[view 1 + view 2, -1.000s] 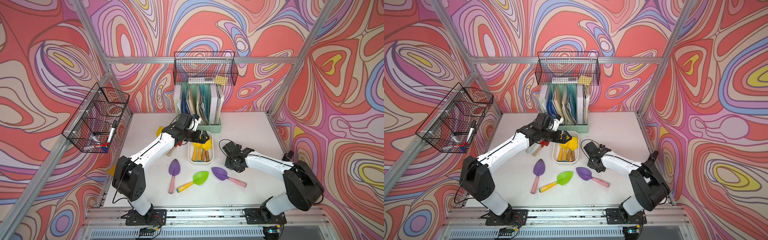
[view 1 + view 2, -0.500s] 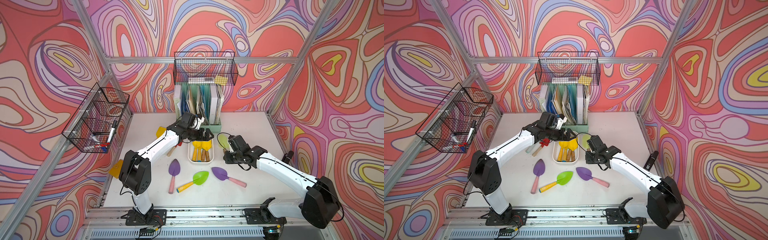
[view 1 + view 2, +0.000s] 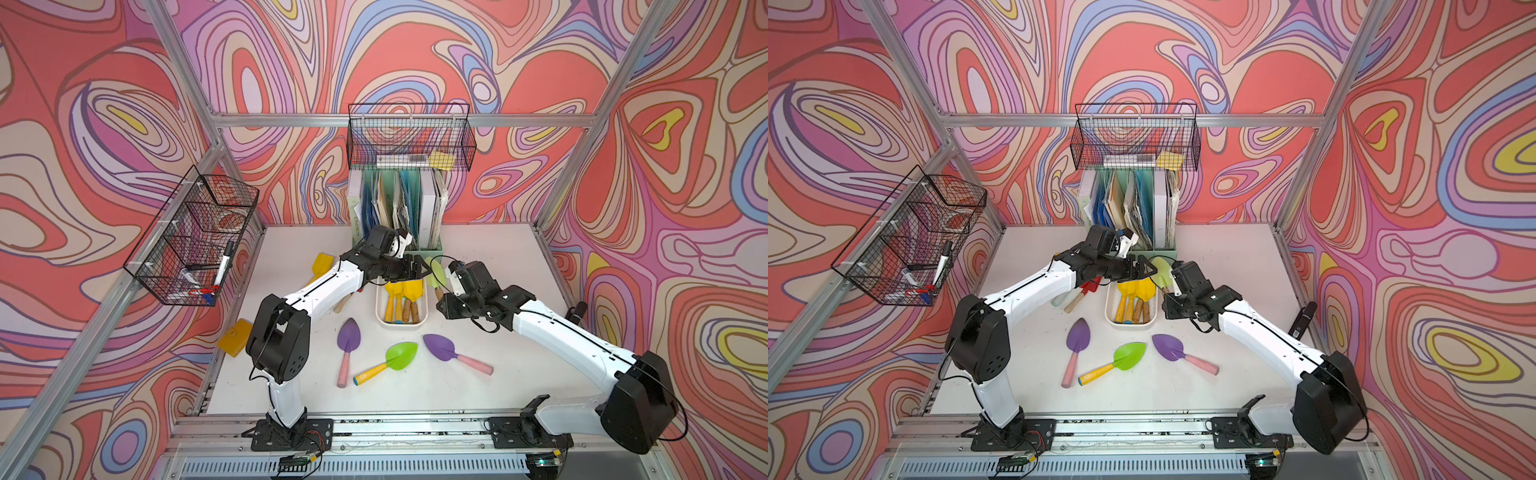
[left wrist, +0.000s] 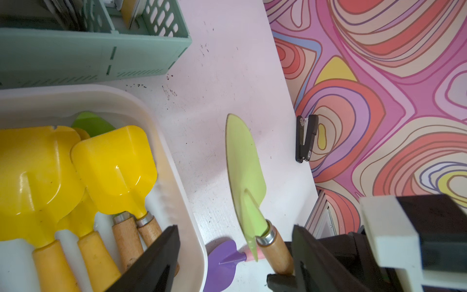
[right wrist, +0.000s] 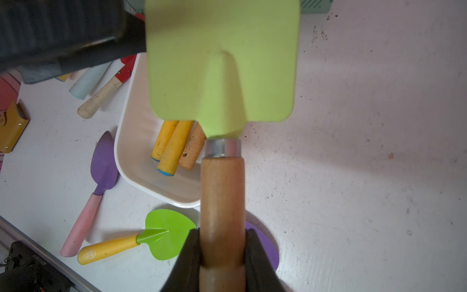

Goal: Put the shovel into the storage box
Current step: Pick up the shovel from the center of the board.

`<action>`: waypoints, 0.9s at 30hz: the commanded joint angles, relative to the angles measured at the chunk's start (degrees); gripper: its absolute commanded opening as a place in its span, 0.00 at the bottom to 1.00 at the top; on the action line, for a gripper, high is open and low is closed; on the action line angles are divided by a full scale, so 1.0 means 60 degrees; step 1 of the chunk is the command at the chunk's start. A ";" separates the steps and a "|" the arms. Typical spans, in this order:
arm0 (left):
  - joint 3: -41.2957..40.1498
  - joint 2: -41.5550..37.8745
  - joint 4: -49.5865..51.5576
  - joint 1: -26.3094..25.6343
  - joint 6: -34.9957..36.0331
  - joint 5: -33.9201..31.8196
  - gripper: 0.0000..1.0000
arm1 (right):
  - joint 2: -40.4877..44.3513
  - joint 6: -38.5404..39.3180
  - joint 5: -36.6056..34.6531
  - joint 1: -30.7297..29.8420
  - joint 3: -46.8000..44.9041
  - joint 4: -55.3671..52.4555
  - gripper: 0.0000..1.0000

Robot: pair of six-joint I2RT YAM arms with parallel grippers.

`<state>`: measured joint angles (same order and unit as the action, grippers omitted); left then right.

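Tabletop [image 3: 498, 249]: white, matte, flecked with dark specks.
Enclosure: walls [image 3: 415, 62] in red, pink and purple swirls; aluminium frame [image 3: 399, 120].
Shovel [image 5: 222, 75]: pale green squared blade, metal collar, wooden handle; raised off the tabletop just beside the storage box [image 3: 379, 305], not inside it.
Right claw [image 5: 222, 255]: clamped on the shovel's handle.
Left claw [image 4: 235, 255]: jaws parted, near the box's far end.
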<state>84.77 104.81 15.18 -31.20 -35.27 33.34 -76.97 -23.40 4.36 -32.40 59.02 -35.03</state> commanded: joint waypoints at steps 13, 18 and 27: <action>-0.0008 0.0418 -0.0805 -0.0044 -0.0648 0.0115 0.34 | -0.0378 -0.0275 0.0037 -0.0217 0.0547 0.0700 0.00; 0.0036 0.0412 -0.0626 -0.0045 -0.0554 -0.0013 0.25 | -0.0525 -0.0333 0.0034 -0.0268 0.0665 0.0743 0.00; 0.0106 0.0491 -0.0483 -0.0045 -0.0538 -0.0146 0.13 | -0.0548 -0.0348 -0.0044 -0.0325 0.0724 0.0747 0.00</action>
<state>84.73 107.04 11.31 -31.20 -39.09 33.26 -80.05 -25.15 4.71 -33.85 61.82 -32.34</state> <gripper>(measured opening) 0.153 0.240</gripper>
